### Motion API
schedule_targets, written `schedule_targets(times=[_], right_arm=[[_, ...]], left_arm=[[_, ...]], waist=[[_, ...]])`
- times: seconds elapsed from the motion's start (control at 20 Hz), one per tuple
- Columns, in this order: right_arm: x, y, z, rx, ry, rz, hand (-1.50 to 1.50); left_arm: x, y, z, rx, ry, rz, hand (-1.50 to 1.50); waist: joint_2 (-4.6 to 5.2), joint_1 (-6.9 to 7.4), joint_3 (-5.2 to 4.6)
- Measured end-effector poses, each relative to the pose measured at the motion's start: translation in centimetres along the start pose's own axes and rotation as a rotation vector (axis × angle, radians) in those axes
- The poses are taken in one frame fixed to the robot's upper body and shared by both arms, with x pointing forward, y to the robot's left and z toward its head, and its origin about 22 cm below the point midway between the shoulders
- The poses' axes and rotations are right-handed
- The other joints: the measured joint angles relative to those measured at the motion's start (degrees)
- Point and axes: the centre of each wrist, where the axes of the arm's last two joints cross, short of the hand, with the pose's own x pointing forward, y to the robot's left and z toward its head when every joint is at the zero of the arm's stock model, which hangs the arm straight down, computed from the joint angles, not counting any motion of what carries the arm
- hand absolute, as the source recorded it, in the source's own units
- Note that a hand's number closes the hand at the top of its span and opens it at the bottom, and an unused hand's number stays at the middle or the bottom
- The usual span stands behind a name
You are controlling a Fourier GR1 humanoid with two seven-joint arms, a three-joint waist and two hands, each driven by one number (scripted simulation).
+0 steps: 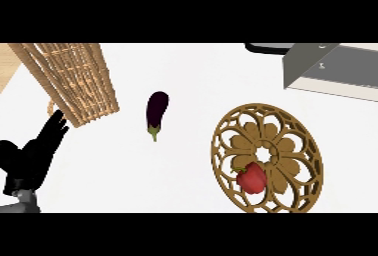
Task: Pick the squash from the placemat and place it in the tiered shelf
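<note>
Fingers (53,127) of left hand (29,160) straight, spread, empty, near wicker shelf (74,80)

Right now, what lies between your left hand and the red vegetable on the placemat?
Head view: bare white counter from the left hand to the placemat's rim. The red vegetable sits there; the eggplant lies farther back.

A dark purple eggplant (156,112) lies on the white counter (184,70), near the centre of the view. Its long axis runs nearly top to bottom, with the green stem end pointing toward the lower edge. It touches no other item. At the upper right, a grey metal box-like fixture (314,67) with an open face stands at the counter's far side. A dark rounded object (267,48) is partly visible just left of that fixture; its identity cannot be determined.
</note>
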Motion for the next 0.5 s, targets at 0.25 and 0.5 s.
schedule_targets(times=[0.25,0.5], right_arm=[[0.0,-1.3,-0.2,0.034,0.033,-0.172,-1.50],[-1.3,-3.6,0.5,0.028,0.037,-0.333,-1.50]], left_arm=[[-0.7,0.4,-0.1,0.011,0.013,0.002,0.00],[-0.5,0.6,-0.2,0.012,0.012,0.005,0.00]], waist=[[-0.14,-0.31,-0.03],[-0.21,-0.60,-0.01]])
